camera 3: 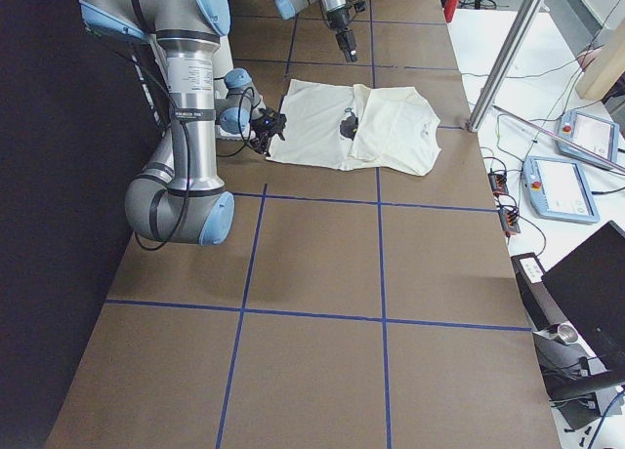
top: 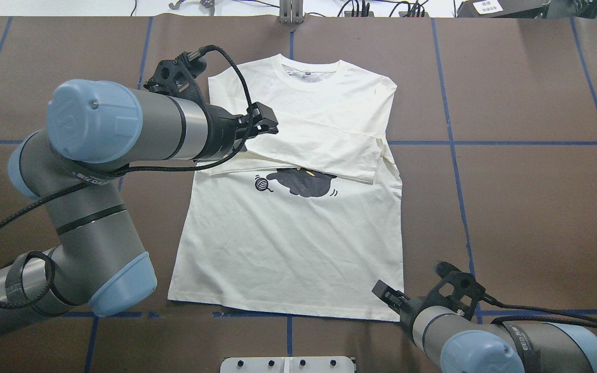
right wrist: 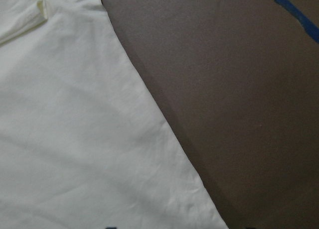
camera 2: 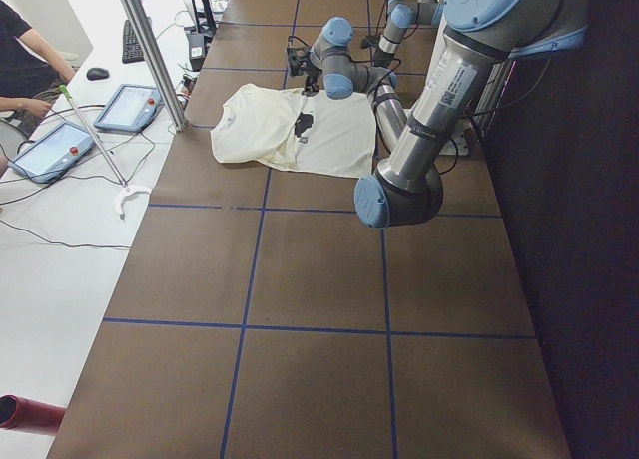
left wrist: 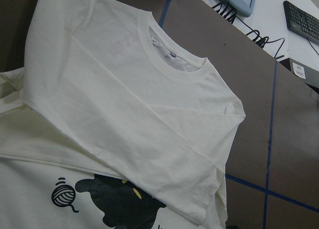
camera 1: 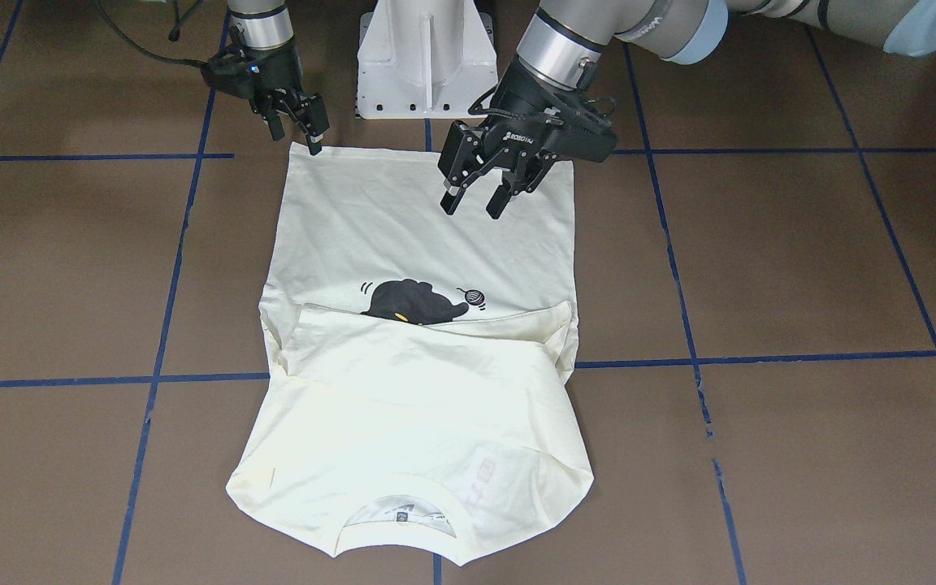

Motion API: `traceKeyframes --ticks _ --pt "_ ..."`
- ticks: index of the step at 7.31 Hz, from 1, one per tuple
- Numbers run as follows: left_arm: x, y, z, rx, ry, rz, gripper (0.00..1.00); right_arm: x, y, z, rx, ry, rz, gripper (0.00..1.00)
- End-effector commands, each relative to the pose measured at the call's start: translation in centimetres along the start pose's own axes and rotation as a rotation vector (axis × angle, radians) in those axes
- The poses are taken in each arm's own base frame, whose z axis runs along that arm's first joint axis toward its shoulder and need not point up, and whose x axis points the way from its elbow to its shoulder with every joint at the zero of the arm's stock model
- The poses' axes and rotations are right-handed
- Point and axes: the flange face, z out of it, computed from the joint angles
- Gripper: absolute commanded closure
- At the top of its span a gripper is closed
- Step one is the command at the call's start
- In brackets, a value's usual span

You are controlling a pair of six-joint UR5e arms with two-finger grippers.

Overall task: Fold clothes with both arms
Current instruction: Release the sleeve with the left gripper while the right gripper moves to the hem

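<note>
The cream-white shirt (camera 1: 403,236) lies flat on the brown table. Its sleeves are folded across the chest, plain side up (top: 324,114). The black cat (camera 1: 415,302) and yarn ball (camera 1: 476,297) show at the fold edge; the red lettering is hidden. My left gripper (camera 1: 476,201) is open and empty, raised above the shirt's middle. Its wrist view looks down on the collar (left wrist: 174,64). My right gripper (camera 1: 296,134) is open and low at the hem corner nearest the robot. Its wrist view shows the shirt's edge (right wrist: 75,139) on the table.
The white pedestal base (camera 1: 423,57) stands just behind the hem. Blue tape lines (camera 1: 760,357) cross the table. A metal pole (camera 2: 150,50), tablets (camera 2: 60,145) and an operator (camera 2: 25,50) are beyond the table's far edge.
</note>
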Motion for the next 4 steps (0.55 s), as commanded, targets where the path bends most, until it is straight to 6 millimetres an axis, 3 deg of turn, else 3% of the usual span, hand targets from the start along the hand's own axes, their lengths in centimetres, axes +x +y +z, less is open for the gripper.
traceKeyframes --ticks 1,3,4 --pt "-0.82 0.00 0.11 -0.001 -0.011 -0.001 0.27 0.61 0.92 0.81 -0.020 0.030 -0.003 0.14" --pt "-0.90 -0.04 0.25 0.001 -0.014 0.000 0.27 0.89 1.12 1.05 -0.020 0.038 -0.008 0.26" --pt "-0.90 -0.13 0.22 0.003 -0.014 -0.001 0.27 1.14 1.28 1.17 -0.021 0.043 -0.013 0.27"
